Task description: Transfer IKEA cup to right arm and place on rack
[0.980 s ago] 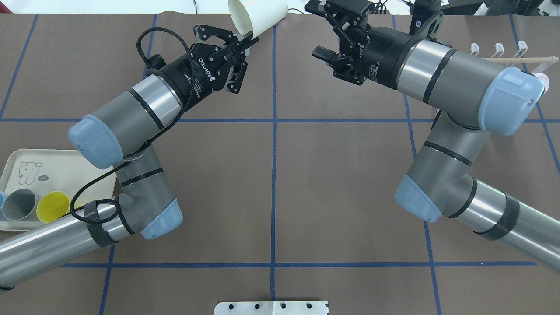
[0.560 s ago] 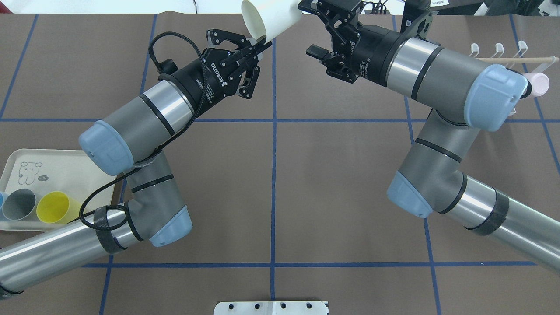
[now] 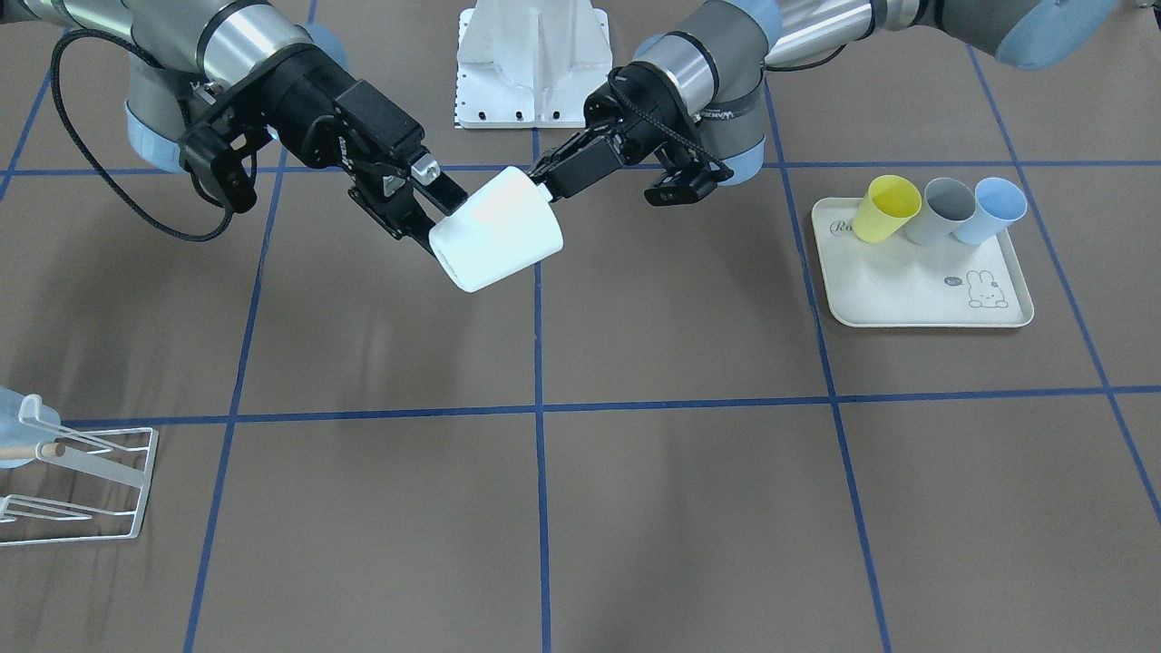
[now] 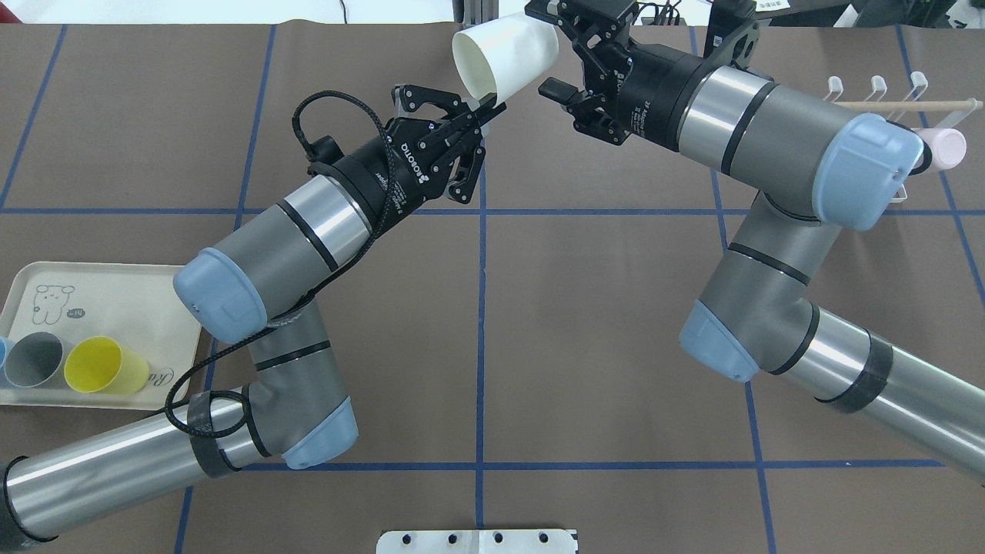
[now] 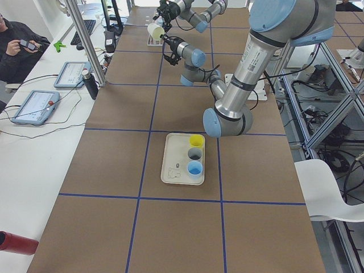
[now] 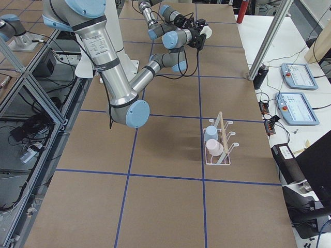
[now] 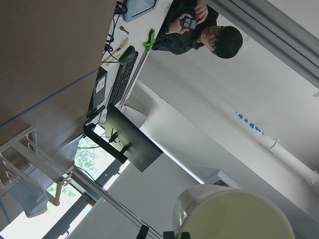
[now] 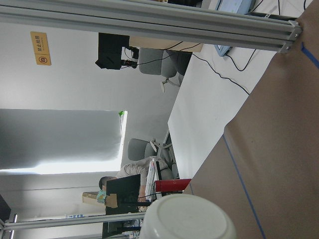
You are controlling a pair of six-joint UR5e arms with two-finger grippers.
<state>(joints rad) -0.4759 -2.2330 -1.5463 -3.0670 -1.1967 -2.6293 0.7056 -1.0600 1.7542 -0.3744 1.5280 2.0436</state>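
Note:
The IKEA cup (image 4: 504, 54) is white and hangs tilted in the air at the table's far middle, also seen in the front view (image 3: 497, 231). My left gripper (image 4: 486, 110) (image 3: 544, 186) is shut on the rim at its open end. The right arm's gripper (image 4: 545, 48) (image 3: 435, 218) is open, and its fingers straddle the cup's closed base end. The left wrist view shows the cup's mouth (image 7: 234, 214); the right wrist view shows its base (image 8: 189, 219). The white wire rack (image 4: 900, 100) (image 6: 222, 139) stands at the far right.
A pink cup (image 6: 213, 148) and a pale blue cup (image 6: 210, 133) hang on the rack. A cream tray (image 4: 100, 292) (image 3: 916, 299) at the left holds yellow, grey and blue cups. A person sits beyond the table's far side (image 5: 17, 42).
My left arm has carried the cup to the right and slightly nearer. The cup's base now lies between the right gripper's open fingers. The right arm shifted slightly left, then held.

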